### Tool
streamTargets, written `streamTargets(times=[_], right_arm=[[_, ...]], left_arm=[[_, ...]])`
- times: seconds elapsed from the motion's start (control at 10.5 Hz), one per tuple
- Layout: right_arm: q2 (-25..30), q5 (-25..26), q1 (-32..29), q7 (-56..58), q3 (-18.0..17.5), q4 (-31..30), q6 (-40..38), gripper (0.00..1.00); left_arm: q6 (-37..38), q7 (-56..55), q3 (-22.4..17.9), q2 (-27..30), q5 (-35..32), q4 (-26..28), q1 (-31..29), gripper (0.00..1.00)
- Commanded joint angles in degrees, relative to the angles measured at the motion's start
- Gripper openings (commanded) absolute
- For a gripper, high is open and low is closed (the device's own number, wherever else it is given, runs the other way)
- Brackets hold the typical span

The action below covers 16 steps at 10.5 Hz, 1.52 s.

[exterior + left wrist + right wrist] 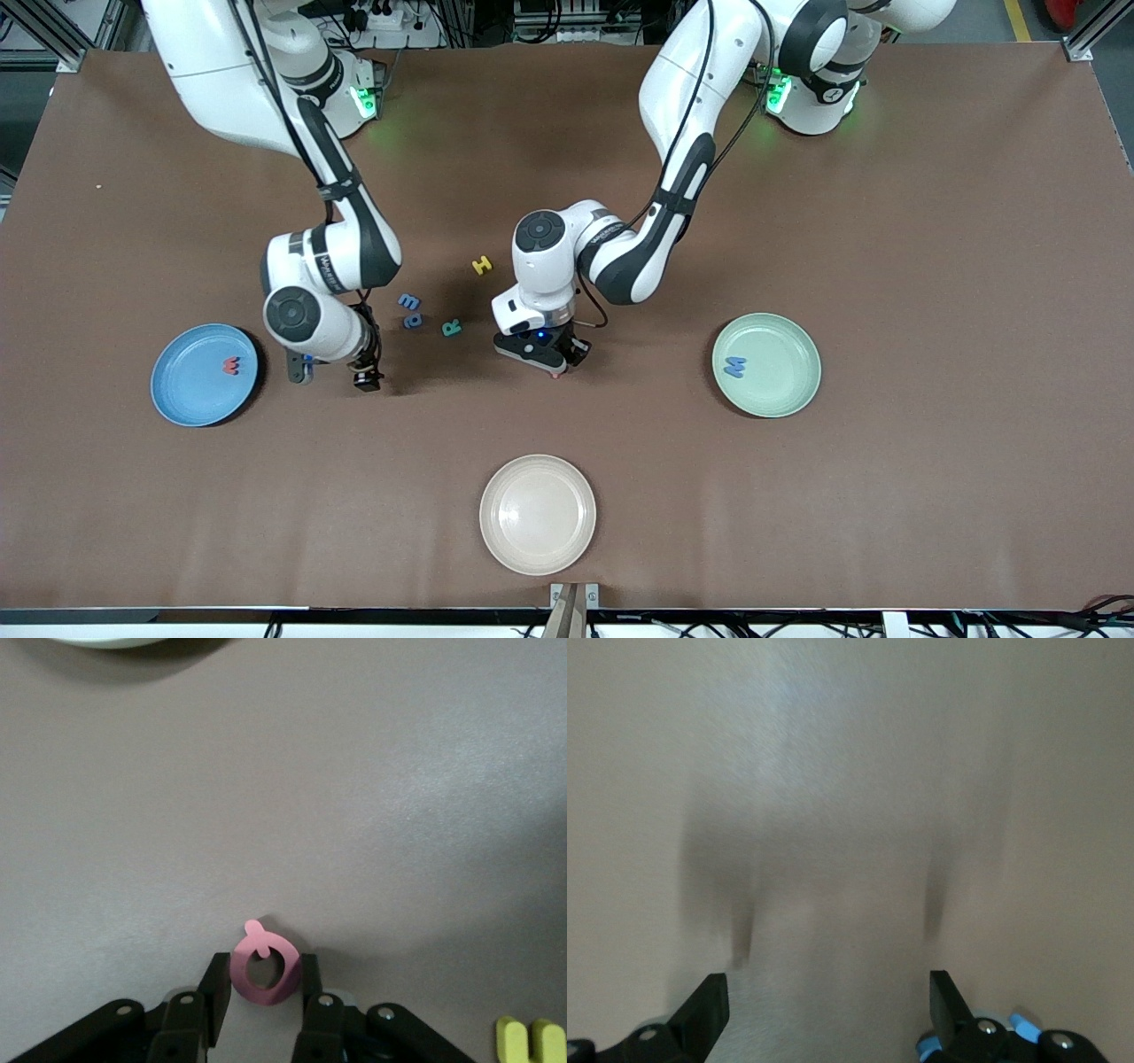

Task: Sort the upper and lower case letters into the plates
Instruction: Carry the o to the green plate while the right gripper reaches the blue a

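My left gripper (553,370) (262,973) is shut on a pink ring-shaped letter (263,971) with a small tail, low over the table's middle. It shows as a pink speck (555,375) under the hand. My right gripper (334,374) (828,997) hangs open over bare table beside the sky blue plate (190,399), which holds a red letter (232,365). The mint green plate (780,390), toward the left arm's end, holds a blue M (734,366). A yellow H (482,264), two blue letters (409,310) and a green R (452,328) lie loose between the arms.
A cream-white plate (538,532) sits nearest the front camera, with nothing on it. Its rim (97,641) edges the left wrist view, where a yellow letter (530,1041) also shows. Brown mat covers the whole table.
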<state>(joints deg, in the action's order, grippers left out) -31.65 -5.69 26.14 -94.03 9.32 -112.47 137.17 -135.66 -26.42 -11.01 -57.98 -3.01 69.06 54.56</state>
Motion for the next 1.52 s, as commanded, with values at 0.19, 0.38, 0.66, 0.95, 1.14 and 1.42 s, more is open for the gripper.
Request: streamTargets(times=[0.19, 0.38, 0.66, 0.95, 1.14, 1.42], right_arm=[[2.91, -2.30, 2.95, -1.51, 0.26, -5.22, 3.19, 1.00], [2.91, -4.76, 3.30, -1.51, 0.26, -5.39, 5.11, 1.00], [3.08, -4.77, 3.75, -1.51, 0.26, -8.10, 8.35, 1.00], [3.35, -4.77, 4.80, -1.51, 0.26, -10.40, 11.45, 1.00], [4.48, -5.03, 5.24, -1.86, 0.17, -11.36, 11.45, 1.00], [4.76, -5.21, 6.64, -3.18, 0.17, -11.46, 11.45, 1.00]], left_arm=[[6.89, 11.20, -0.24, 5.85, 4.76, 1.26, -1.91, 0.19], [9.44, 16.72, 0.02, 6.91, 5.03, 1.34, -4.80, 0.18], [14.52, 28.75, -0.33, 8.58, 7.75, 2.22, -9.02, 0.17], [19.03, 42.28, -1.29, 12.79, 7.58, 7.47, -12.80, 0.17], [20.26, 52.65, -4.18, 16.39, 7.58, 13.35, -13.43, 0.17], [20.17, 57.27, -5.43, 22.19, 7.31, 24.25, -15.00, 0.17]])
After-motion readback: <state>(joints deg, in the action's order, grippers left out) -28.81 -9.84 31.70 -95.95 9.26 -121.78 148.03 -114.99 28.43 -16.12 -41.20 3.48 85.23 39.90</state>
